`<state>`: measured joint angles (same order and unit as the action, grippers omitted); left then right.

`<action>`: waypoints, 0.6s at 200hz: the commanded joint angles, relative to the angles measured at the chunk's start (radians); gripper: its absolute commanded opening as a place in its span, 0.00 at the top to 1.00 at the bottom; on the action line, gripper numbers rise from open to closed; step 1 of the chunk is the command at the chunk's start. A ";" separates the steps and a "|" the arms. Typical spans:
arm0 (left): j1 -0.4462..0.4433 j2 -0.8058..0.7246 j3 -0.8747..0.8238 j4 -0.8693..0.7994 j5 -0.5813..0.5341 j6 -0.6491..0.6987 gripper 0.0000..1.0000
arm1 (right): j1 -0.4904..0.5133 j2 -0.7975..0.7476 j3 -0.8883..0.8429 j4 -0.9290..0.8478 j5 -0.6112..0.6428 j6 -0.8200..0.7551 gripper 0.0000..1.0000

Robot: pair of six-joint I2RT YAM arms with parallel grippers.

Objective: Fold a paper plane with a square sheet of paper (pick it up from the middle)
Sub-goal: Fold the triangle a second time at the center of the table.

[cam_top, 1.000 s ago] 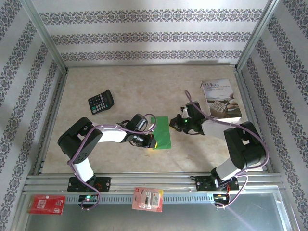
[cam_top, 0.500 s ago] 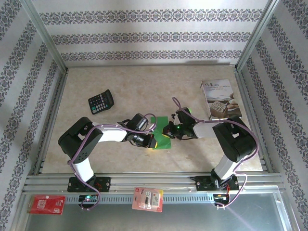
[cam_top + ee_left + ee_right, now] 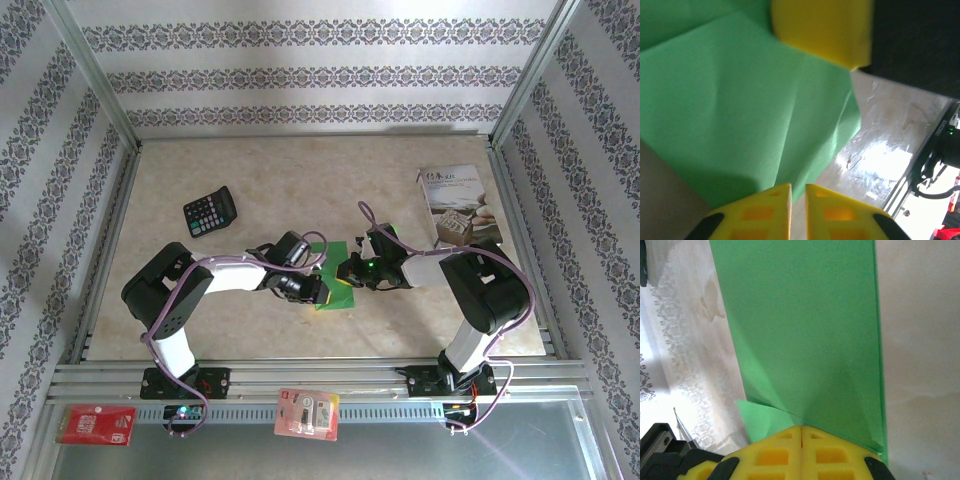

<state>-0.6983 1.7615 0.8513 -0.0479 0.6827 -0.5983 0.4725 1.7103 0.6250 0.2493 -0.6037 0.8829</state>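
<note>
The square sheet of paper (image 3: pixel 336 272) is bright green, creased, and lies on the table between the two arms. My left gripper (image 3: pixel 314 288) is at its near left edge. In the left wrist view the left gripper (image 3: pixel 798 186) has its yellow tips a narrow slit apart, with bare table in the gap and the paper (image 3: pixel 740 100) just beyond. My right gripper (image 3: pixel 351 270) is at the sheet's right side. In the right wrist view the right gripper (image 3: pixel 801 429) is shut, tips against the paper (image 3: pixel 805 325), where folds converge and a small flap sticks out left.
A black calculator (image 3: pixel 210 212) lies at the back left and a white printed booklet (image 3: pixel 458 205) at the back right. Two red-and-white packets (image 3: pixel 307 413) (image 3: pixel 97 424) sit on the near rail. The right gripper's yellow finger (image 3: pixel 822 27) looms close over the paper.
The right gripper has moved left from just beside the paper onto its right edge, and the sheet looks narrower. The left jaws have parted slightly.
</note>
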 commanded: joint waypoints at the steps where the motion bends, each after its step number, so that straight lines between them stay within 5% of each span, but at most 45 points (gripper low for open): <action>1: -0.001 0.024 0.051 0.013 0.024 -0.024 0.93 | -0.015 0.042 -0.038 -0.053 0.066 -0.035 1.00; 120: 0.000 0.098 0.036 -0.065 -0.025 0.026 1.00 | -0.018 0.048 -0.038 -0.093 0.095 -0.040 1.00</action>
<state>-0.6983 1.8729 0.9443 -0.0399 0.6743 -0.6033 0.4667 1.7119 0.6189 0.2615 -0.6109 0.8825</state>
